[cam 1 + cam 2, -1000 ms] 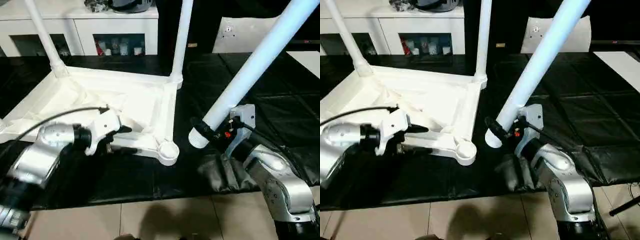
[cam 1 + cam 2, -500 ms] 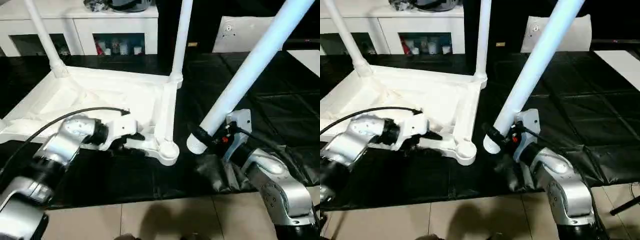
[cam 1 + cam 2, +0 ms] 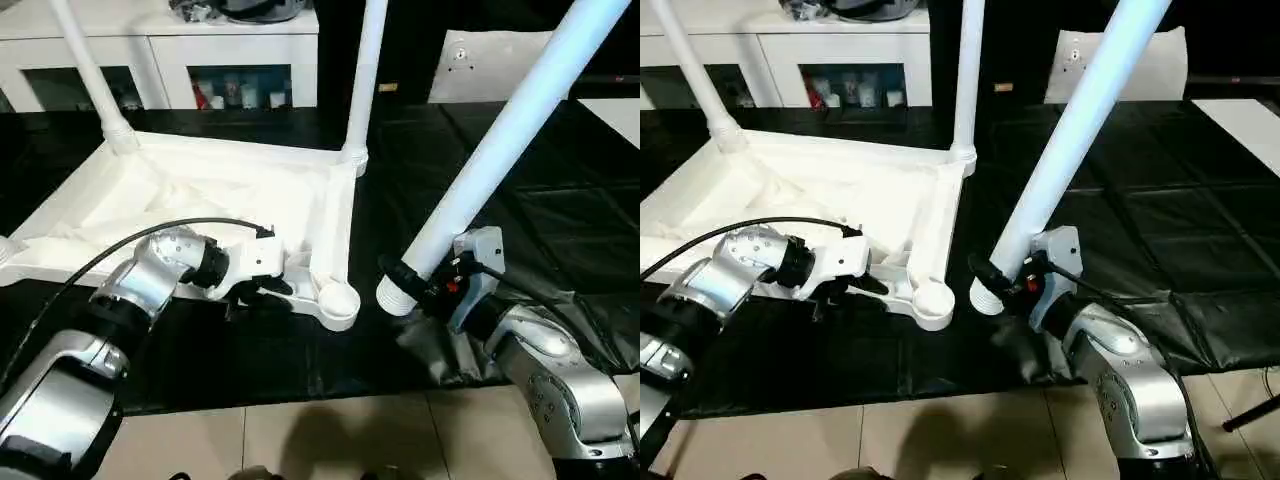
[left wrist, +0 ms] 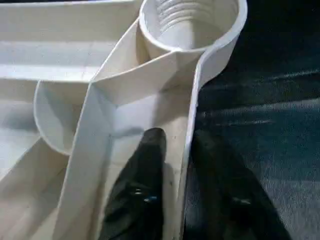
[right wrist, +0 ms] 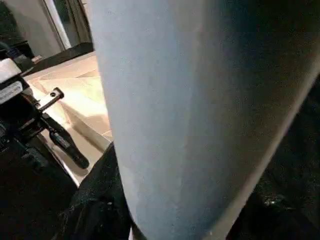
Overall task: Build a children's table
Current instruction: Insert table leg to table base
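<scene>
Black quilted matting [image 3: 560, 200] covers our work surface, with pale floor tiles [image 3: 330, 440] along the bottom edge and a white cabinet [image 3: 170, 50] across the upper left. On that matting, left of centre, our tabletop [image 3: 200, 195] lies underside up, two legs [image 3: 365, 70] already standing in its far corner sockets. Its near right corner socket [image 3: 340, 300] is empty. Our left gripper [image 4: 177, 165] reaches in from the lower left, forearm low over the mat, one finger [image 4: 145, 175] inside the rim and the other outside, closing on the tabletop's near rim just beside that socket. Our right gripper [image 3: 425, 285], at lower centre-right, clasps another leg [image 3: 500, 140] near its thick end; this leg slants up toward the upper right corner, its end hanging just beside the empty socket.
</scene>
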